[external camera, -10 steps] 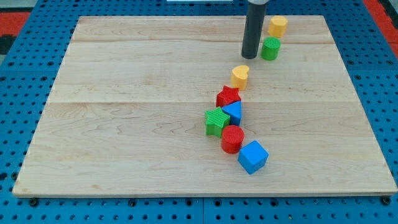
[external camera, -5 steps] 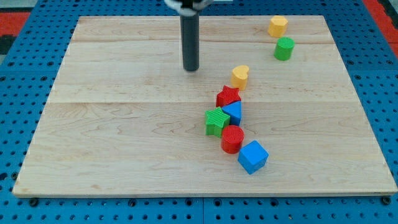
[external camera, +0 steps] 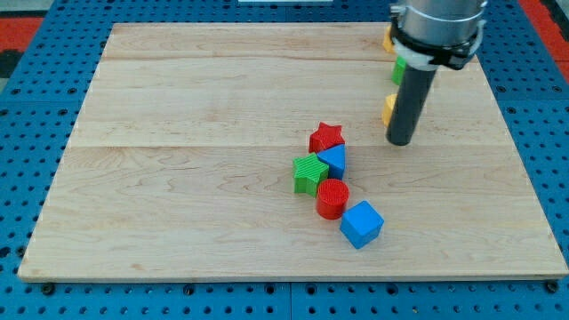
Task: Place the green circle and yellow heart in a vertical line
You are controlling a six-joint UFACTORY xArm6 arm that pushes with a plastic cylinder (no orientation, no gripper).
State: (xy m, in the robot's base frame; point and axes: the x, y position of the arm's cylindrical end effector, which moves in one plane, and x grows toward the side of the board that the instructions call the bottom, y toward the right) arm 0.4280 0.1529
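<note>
The yellow heart (external camera: 388, 108) shows only as a sliver at the left side of my rod, which hides most of it. The green circle (external camera: 399, 69) is above it, also mostly hidden behind the arm. My tip (external camera: 400, 141) rests on the board right of centre, just below and to the right of the heart, apparently touching it.
A second yellow block (external camera: 388, 38) peeks out near the view's top, behind the arm. A cluster sits mid-board: red star (external camera: 326, 136), blue triangle (external camera: 334, 161), green star (external camera: 309, 172), red cylinder (external camera: 332, 197), blue cube (external camera: 362, 223). The wooden board (external camera: 178, 160) lies on a blue pegboard.
My tip swept from the upper middle of the board to the right. The yellow heart slid right, from above the red star to under the green circle.
</note>
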